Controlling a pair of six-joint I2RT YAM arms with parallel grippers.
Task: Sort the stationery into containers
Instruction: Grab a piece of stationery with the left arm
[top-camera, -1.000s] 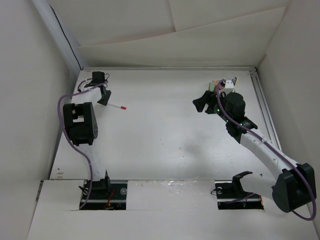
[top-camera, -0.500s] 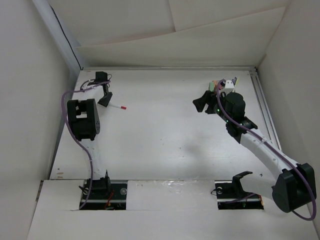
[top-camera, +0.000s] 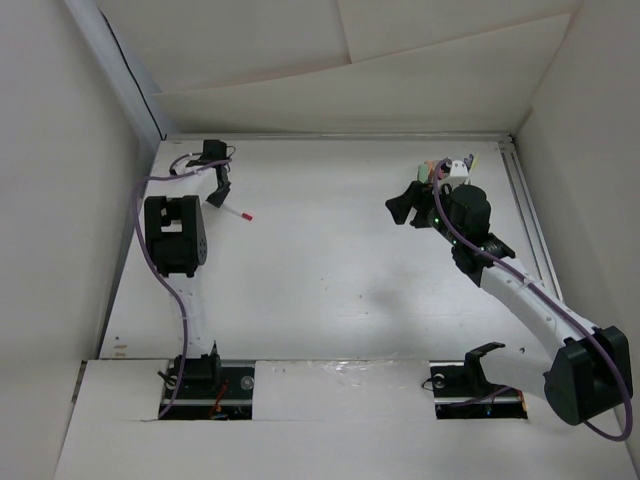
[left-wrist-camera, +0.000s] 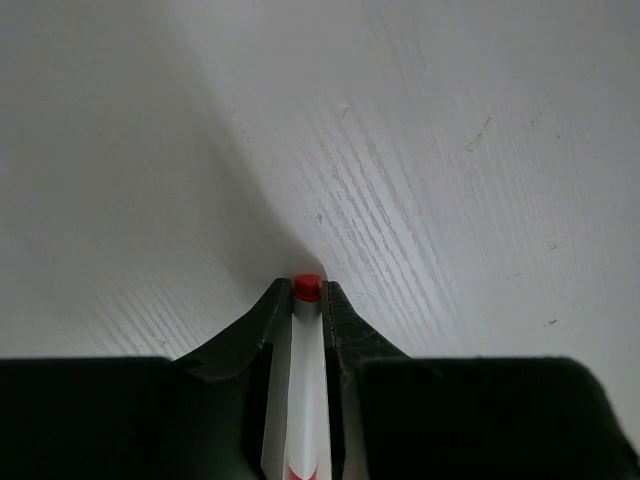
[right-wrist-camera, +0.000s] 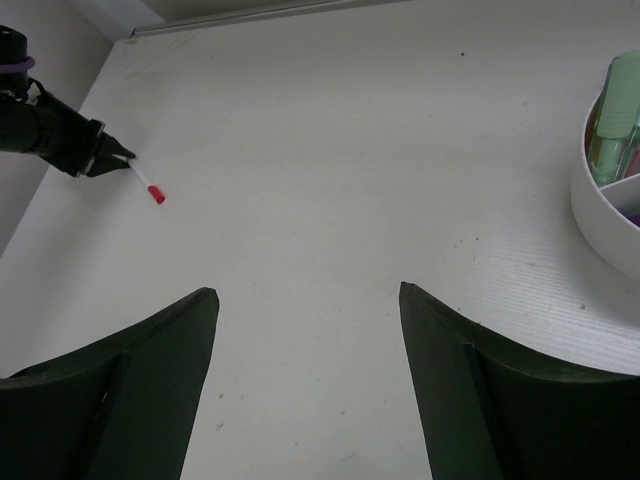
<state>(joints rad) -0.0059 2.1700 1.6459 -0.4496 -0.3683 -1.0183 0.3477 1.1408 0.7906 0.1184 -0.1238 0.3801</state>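
A thin white pen with a red tip (top-camera: 238, 211) lies at the table's far left. My left gripper (top-camera: 217, 194) is shut on its white shaft (left-wrist-camera: 307, 350), and the red end (left-wrist-camera: 307, 288) pokes out just past the fingertips. From the right wrist view the same pen (right-wrist-camera: 148, 186) sticks out of the left gripper (right-wrist-camera: 108, 158). My right gripper (right-wrist-camera: 305, 290) stands open over bare table with nothing between its fingers. It hovers at the far right (top-camera: 404, 208), beside the round white cup (right-wrist-camera: 598, 214). A green marker (right-wrist-camera: 612, 118) stands in one compartment of the cup.
The cup (top-camera: 434, 172) is mostly hidden behind the right wrist in the top view. Cardboard walls close in the table on the left, back and right. A metal rail (top-camera: 527, 205) runs along the right edge.
The left gripper has closed on the white pen, and the left arm has shifted slightly to the right. The right arm has not moved.
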